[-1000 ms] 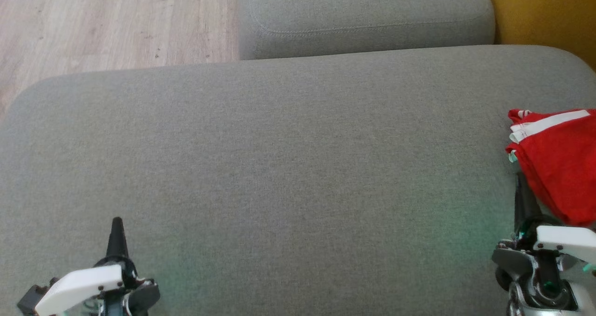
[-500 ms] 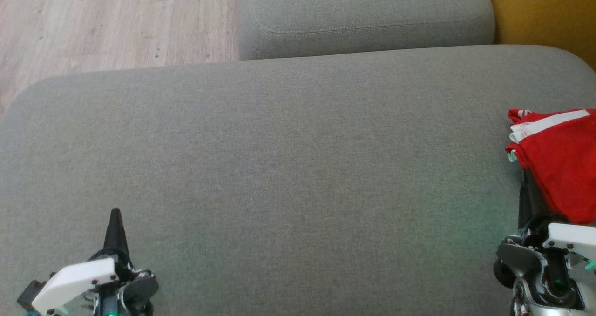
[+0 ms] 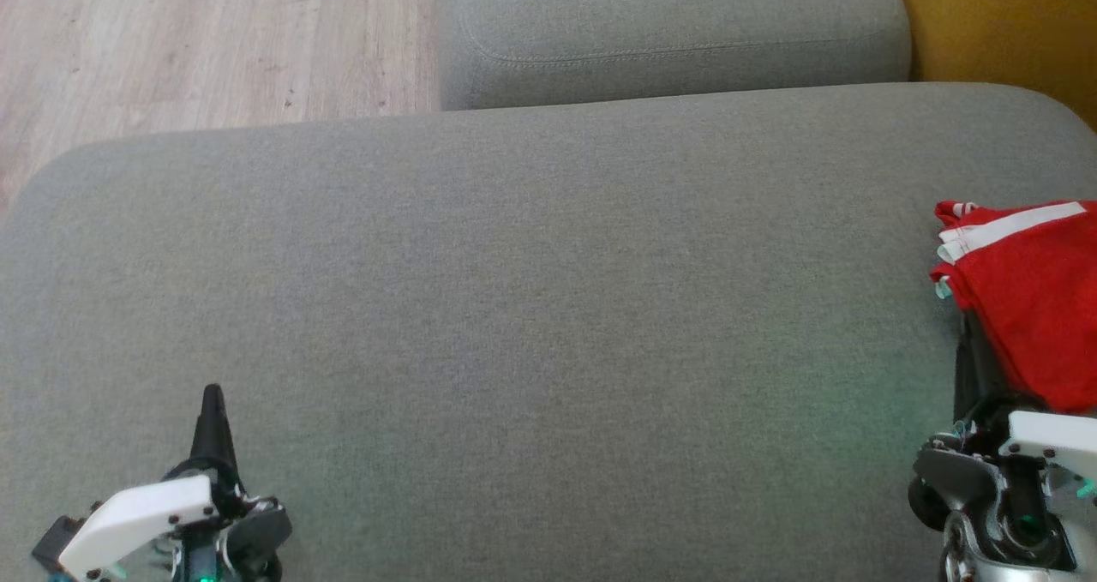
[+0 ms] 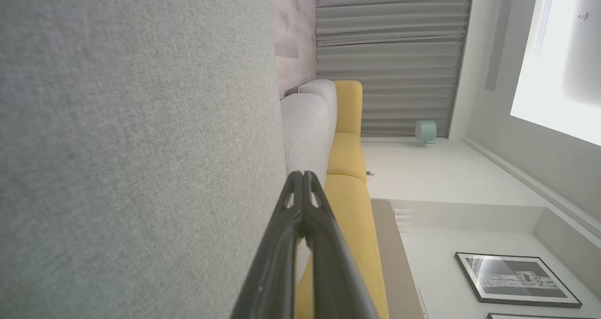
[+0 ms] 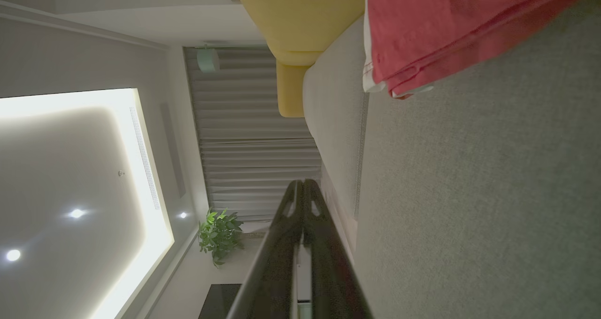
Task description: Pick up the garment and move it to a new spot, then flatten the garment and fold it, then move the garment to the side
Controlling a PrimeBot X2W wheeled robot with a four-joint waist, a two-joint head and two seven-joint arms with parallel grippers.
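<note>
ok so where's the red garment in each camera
head view: red garment at the right edge, mid-height, lying on the grey cushion.
right wrist view: red garment in the top right corner, on the grey cushion.
left wrist view: grey cushion on the left, yellow sofa beyond it.
shared landmark: yellow sofa, top right in the head view, top centre in the right wrist view.

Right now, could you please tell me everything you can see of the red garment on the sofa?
The garment is red cloth with white stripes, folded into stacked layers. It lies on the grey sofa cushion at its right end, partly cut off by the head view's edge. The right tool, shut, sits beside its near edge, not gripping it.
</note>
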